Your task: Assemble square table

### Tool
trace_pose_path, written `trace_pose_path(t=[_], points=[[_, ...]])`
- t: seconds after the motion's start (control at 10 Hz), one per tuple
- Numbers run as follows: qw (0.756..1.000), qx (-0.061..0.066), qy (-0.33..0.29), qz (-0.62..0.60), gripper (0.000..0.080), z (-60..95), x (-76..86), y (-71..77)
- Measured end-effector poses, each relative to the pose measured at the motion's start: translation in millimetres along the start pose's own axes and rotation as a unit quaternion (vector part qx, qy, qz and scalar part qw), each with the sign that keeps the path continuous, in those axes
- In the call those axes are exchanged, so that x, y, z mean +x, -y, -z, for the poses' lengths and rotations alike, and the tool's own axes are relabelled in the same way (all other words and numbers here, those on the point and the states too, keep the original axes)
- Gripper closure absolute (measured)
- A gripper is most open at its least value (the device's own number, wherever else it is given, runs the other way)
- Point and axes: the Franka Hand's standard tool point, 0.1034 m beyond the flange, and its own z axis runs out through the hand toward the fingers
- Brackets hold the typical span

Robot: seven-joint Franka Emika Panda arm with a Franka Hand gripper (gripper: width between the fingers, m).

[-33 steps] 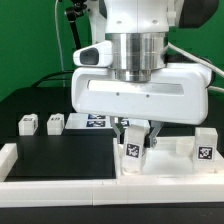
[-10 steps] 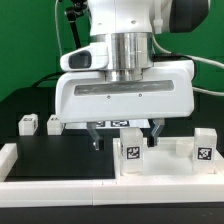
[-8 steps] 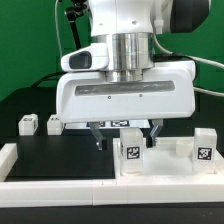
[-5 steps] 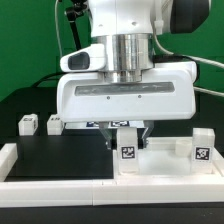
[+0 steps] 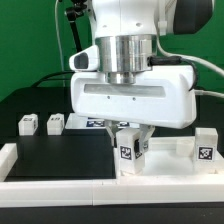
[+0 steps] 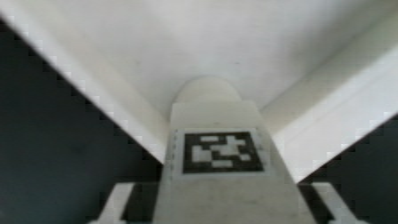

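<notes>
Tool (image 5: 130,142): jaws drawn in narrow on a tagged leg (image 5: 129,151), one finger on each side. It looks gripped. The leg leans a little rather than standing plumb. In the wrist view the leg (image 6: 221,140) fills the middle, tag facing the camera.

Under it is the left end of the tabletop slab (image 5: 172,166), which lies near and to the exterior view's right. You cannot tell whether the leg's foot touches the slab.

A second leg (image 5: 205,146) stands at the slab's right end, well apart. Two spare legs (image 5: 27,124) (image 5: 55,124) sit far left on the black bench (image 5: 60,155), with the marker board (image 5: 97,122) beyond.

Risks, as judged from here:
- Driving a tilted leg into its corner recess could jam it or twist it out of the pads.
- The slab looks loose, so side load may shove it.
- The seat is hard to judge from outside, so watch the wrist view.
</notes>
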Motion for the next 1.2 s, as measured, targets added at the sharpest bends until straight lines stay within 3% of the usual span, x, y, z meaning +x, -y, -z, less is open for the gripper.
trace_pose_path(t=[0.2,0.4,0.5,0.6,0.7,0.8,0.9,1.0,1.2], points=[[0.983,0.002,0.020,-0.181,0.0512,-0.3,-1.9,0.7],[0.929,0.020,0.049,-0.367,0.0512,0.2,-3.8,3.4],[0.908,0.022,0.054,-0.414,0.0511,0.4,-2.9,2.9],[0.904,0.023,0.053,-0.423,0.0511,-0.4,-2.6,1.8],[0.907,0.023,0.053,-0.416,0.0459,-0.6,-3.1,2.1],[0.923,0.021,0.048,-0.382,0.0324,-0.2,-3.9,2.9],[0.946,0.015,0.038,-0.321,0.0324,1.3,-7.3,6.7],[0.967,0.015,0.034,-0.253,0.0183,2.5,-8.8,8.8],[0.996,0.016,0.027,-0.079,0.0160,2.4,-11.4,10.4]])
